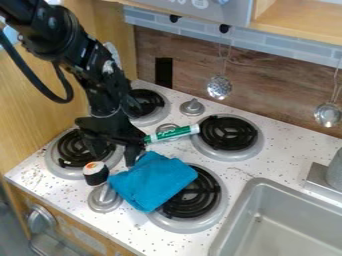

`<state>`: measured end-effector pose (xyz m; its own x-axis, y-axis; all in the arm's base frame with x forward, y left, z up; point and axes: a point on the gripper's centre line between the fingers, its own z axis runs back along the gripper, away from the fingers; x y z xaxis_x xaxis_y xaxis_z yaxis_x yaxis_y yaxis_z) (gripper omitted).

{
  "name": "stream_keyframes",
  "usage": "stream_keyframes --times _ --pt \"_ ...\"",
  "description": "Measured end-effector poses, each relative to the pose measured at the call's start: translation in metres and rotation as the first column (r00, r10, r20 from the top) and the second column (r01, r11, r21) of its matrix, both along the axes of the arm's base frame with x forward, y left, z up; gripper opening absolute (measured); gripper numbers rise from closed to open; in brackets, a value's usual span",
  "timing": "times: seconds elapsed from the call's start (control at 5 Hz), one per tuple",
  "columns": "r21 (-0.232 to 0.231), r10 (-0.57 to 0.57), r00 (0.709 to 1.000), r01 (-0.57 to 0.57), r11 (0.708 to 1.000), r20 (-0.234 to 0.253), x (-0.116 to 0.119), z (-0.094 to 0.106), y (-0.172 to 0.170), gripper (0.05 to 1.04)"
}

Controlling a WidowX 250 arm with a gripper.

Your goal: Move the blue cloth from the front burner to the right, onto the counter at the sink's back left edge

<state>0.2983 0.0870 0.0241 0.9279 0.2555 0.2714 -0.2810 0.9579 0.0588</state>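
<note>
Nearest to the view, a sink (235,220) sits at the lower right, and a round knob (41,219) is on the wooden front panel (70,227) at the lower left. Just beyond, the front right burner (217,215) has a folded blue cloth (150,181) lying partly over its coil, the rest of the cloth spreading toward a metal knob (103,199) on the speckled counter (127,227). Beside that knob and the cloth's left edge stands a sushi piece (95,173), dark around its side, with white and orange on top. Behind it is the front left burner (55,162). My gripper (115,158) hangs over this part of the stove, pointing down, released: its two fingers stand apart with nothing visible between them. One finger comes down just beside the cloth's top corner; I cannot tell if they touch. A green and white marker (175,133) extends from beside that same finger toward the rim of the back right burner (257,147), slanting upward to the right; I cannot tell whether its near end touches me. Past it are the back left burner (158,117), partly behind my arm, and another metal knob (192,107). Farthest off, two metal utensils (219,87) hang against the wood-look wall (274,92), below pale blue tiles (274,41).
</note>
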Motion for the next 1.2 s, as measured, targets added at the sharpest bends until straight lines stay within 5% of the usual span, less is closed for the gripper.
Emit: stream_keyframes --times 0.6,1.0,1.2 --pt "-0.071 -0.121 0.993 0.120 0.990 -0.010 0.010 -0.027 -0.035 1.001" --pt "0.002 -0.101 0.994 0.101 0.995 -0.048 0.020 -0.047 -0.031 0.965" --pt "-0.004 -0.088 0.994 0.088 0.996 -0.064 0.028 -0.049 -0.029 0.737"
